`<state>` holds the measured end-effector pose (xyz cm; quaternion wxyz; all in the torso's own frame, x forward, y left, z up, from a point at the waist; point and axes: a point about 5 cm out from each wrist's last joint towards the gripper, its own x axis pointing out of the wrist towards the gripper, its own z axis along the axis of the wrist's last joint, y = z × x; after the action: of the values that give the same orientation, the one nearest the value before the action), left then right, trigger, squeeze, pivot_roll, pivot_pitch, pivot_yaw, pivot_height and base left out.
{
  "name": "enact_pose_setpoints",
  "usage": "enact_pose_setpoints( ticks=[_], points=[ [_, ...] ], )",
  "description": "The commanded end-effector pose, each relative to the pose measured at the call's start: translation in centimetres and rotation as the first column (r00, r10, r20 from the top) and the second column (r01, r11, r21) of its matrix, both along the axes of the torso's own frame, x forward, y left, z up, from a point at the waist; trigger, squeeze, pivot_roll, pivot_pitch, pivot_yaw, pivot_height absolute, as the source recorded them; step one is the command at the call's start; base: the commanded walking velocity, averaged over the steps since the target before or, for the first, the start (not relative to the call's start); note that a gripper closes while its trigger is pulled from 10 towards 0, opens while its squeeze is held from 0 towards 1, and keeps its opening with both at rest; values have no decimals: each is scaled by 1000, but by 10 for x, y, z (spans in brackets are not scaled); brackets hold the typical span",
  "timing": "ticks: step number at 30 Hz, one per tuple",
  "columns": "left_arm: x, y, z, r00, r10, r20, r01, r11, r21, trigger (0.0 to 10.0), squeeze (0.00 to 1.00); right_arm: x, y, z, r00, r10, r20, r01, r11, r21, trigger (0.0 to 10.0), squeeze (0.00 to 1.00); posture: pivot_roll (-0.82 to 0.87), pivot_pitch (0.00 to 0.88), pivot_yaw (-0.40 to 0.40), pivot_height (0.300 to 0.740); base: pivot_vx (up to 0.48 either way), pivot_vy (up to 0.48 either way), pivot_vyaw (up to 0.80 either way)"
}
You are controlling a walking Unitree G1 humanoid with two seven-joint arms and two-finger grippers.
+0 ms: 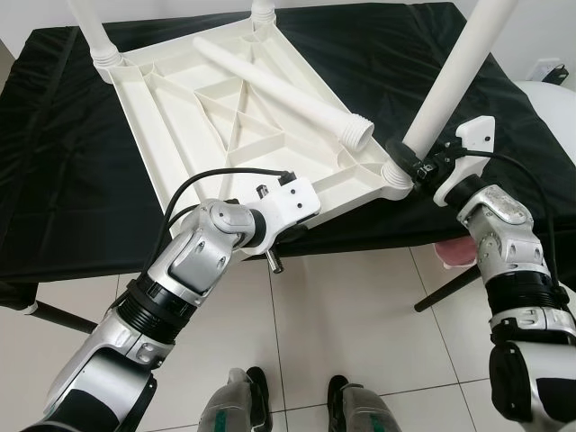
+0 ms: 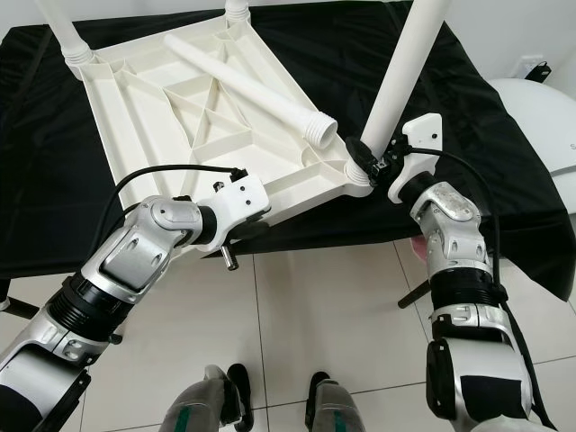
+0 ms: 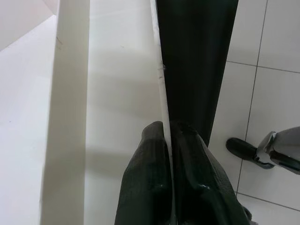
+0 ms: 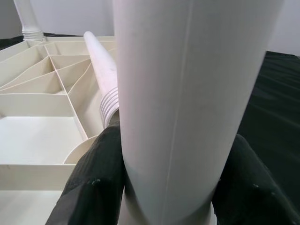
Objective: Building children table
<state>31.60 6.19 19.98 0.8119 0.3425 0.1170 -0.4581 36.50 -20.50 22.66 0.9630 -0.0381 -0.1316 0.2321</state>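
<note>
the white tabletop (image 1: pixel 225 126) lies upside down on the black-draped table (image 1: pixel 63 162), its ribbed underside facing up. everything here reads off that tabletop. at its near right corner a white leg (image 1: pixel 454 76) stands in the socket, tilting up and away to the right, and the right gripper (image 1: pixel 409 162) is clamped round its base, a black finger pressed to either side of the tube just above the socket. two more legs stand in the far corners. a loose leg (image 1: pixel 279 85) lies across the ribs, its threaded end pointing toward that same near right corner, its long axis running diagonally back to the far side.

the left gripper (image 3: pixel 166 183) is pinched shut on the tabletop's near edge, toward the near left corner, bracing it.

my guess is the held leg is being screwed home. the near left socket looks unfilled, and the loose leg's threaded end lies closer to the right gripper than to the left one.
</note>
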Motion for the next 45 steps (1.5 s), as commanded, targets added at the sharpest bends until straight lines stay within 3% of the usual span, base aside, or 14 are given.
enact_pose_setpoints(
  ticks=[1,22,45],
  points=[
    [3,-1,0,999,18,41,-20,999,30,10000,0,-2,10,14,997,31,65,-33,999,33,10000,0,-131,198,42,740,0,0,0],
    [3,-2,1,999,17,45,-19,999,30,10000,0,-12,23,11,997,-17,71,12,998,59,10000,0,-132,193,41,740,0,0,0],
    [3,-1,1,999,20,45,-22,999,31,10000,0,-17,30,5,983,-171,70,163,982,98,10000,0,-129,204,44,740,0,0,0]
  ],
)
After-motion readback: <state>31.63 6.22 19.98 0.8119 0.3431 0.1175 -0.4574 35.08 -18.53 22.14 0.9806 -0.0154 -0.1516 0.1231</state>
